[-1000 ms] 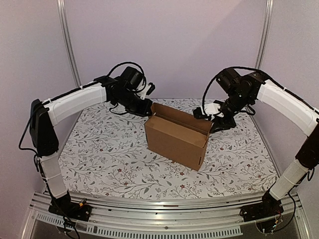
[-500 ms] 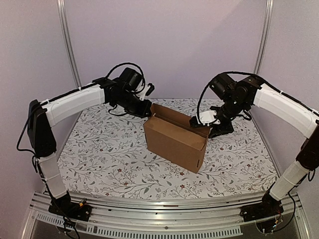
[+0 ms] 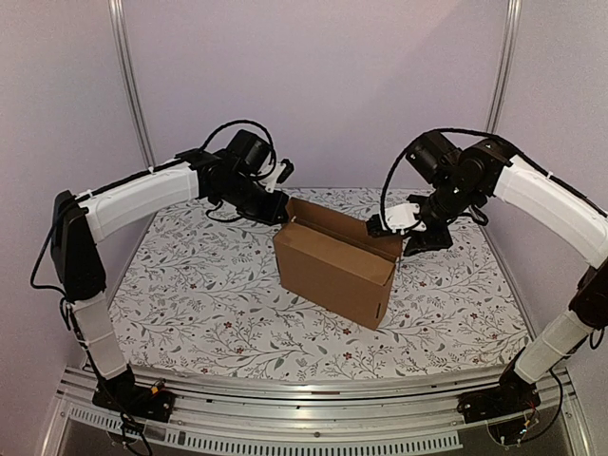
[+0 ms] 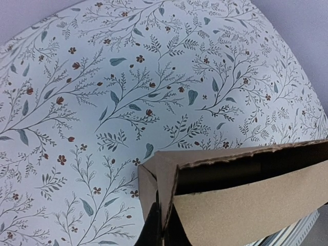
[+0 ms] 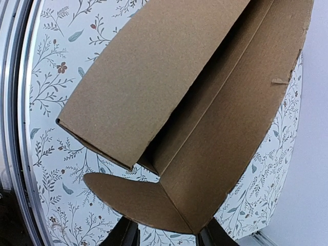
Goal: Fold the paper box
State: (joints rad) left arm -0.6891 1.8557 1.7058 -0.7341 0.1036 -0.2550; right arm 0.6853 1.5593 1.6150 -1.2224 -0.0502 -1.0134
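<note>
Top view: soft, even light from above, no glare; walls (image 3: 313, 85) read with a faint lilac cast. Box (image 3: 334, 266) throws only a weak, diffuse shadow on the table (image 3: 190, 285) at its base. Resolution modest, whole frame slightly soft. Left wrist view: table print bright and sharp, inside of the box nearly black; strong barrel distortion, table edge bows around the box. Right wrist view: cardboard grain crisp, deep shade inside the box, rails (image 5: 14, 102) left of the box bend hard toward the frame corners.
</note>
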